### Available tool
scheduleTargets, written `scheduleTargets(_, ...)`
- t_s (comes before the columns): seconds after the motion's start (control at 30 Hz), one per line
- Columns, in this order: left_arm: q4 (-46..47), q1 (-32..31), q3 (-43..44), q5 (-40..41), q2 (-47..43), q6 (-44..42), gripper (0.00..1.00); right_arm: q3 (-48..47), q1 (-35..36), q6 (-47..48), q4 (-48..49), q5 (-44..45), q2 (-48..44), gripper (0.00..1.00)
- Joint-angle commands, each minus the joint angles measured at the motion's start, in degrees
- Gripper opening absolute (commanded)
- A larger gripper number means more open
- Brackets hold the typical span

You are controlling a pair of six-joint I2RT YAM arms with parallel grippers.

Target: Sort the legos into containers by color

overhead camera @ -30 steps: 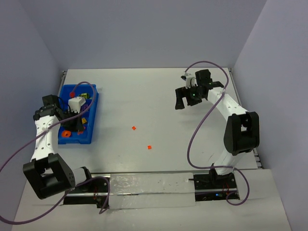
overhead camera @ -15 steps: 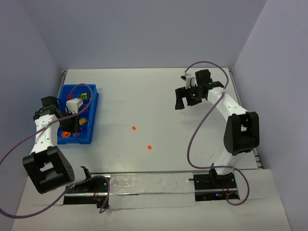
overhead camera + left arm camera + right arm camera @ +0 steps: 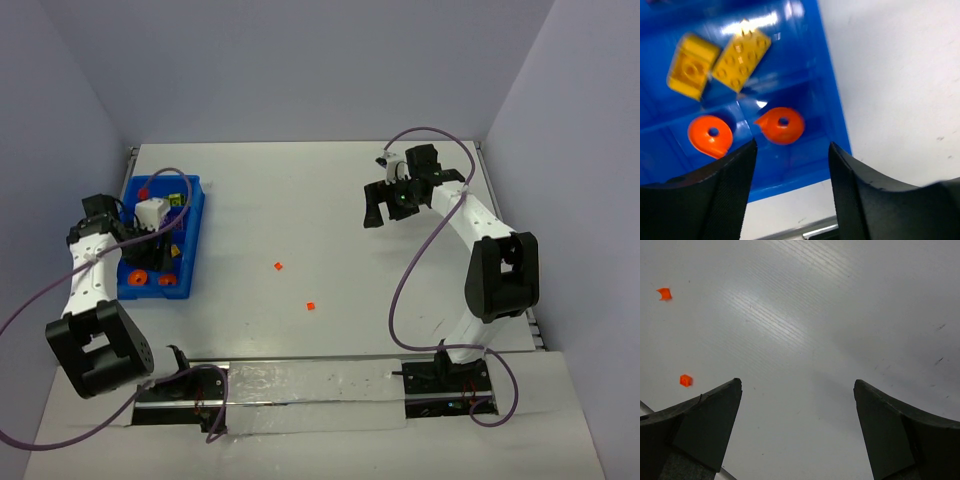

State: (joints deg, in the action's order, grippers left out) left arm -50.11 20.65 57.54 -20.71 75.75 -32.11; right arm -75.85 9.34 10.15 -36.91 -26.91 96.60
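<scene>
The blue tray (image 3: 197,228) with the containers sits at the left of the table. My left gripper (image 3: 148,255) hovers over its near end, open and holding nothing. In the left wrist view the gripper (image 3: 793,144) stands above a compartment of the tray (image 3: 827,100) with two round orange legos (image 3: 782,125) (image 3: 710,135). Two yellow bricks (image 3: 692,67) (image 3: 740,55) lie in the compartment beyond. Two small orange legos (image 3: 278,266) (image 3: 310,305) lie loose mid-table. My right gripper (image 3: 380,212) hangs open over bare table at the far right, well away from the orange bits (image 3: 663,293) (image 3: 685,380).
The tray's far compartments hold a red-orange piece (image 3: 145,190) and yellow-green bits (image 3: 175,200). Grey walls close in the table on the left, back and right. A metal rail (image 3: 300,385) with both arm bases runs along the near edge.
My left gripper's jaws have gone from nearly shut to open over the tray's near compartment, and the arm shifted slightly. The right arm has not moved.
</scene>
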Motion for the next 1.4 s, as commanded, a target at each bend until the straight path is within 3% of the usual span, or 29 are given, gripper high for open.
scheduleTargets(0.0, 0.05, -4.14, 10.31, -6.49, -3.03, 1.96, 0.69, -2.77, -0.20, 0.06, -0.36, -0.86, 0.41, 1.00)
scheduleTargets(0.2, 11.05, -30.05, 7.03, 7.99, 0.06, 17.06, 0.71, -3.15, 0.05, 0.13, -0.45, -0.15, 0.79, 1.00)
scheduleTargets(0.37, 17.87, -40.68, 5.22, 9.40, 8.08, 22.40, 0.67, -2.90, -0.03, 0.31, -0.45, 0.55, 0.86, 1.00)
scheduleTargets(0.57, 21.48, -48.76, 7.97, 12.58, 17.87, 24.33, 0.62, -2.98, -0.03, 0.31, -0.52, 0.88, 1.19, 1.00)
scheduleTargets(1.03, 24.18, -53.26, 10.54, 14.29, 27.96, 26.23, 0.64, -2.98, -0.12, 0.70, -0.71, 1.34, 1.31, 1.00)
scheduleTargets(1.37, 25.69, -55.22, 9.94, 16.63, 29.30, 24.72, 0.56, -2.97, -0.12, 0.68, -0.71, 1.35, 1.39, 1.00)
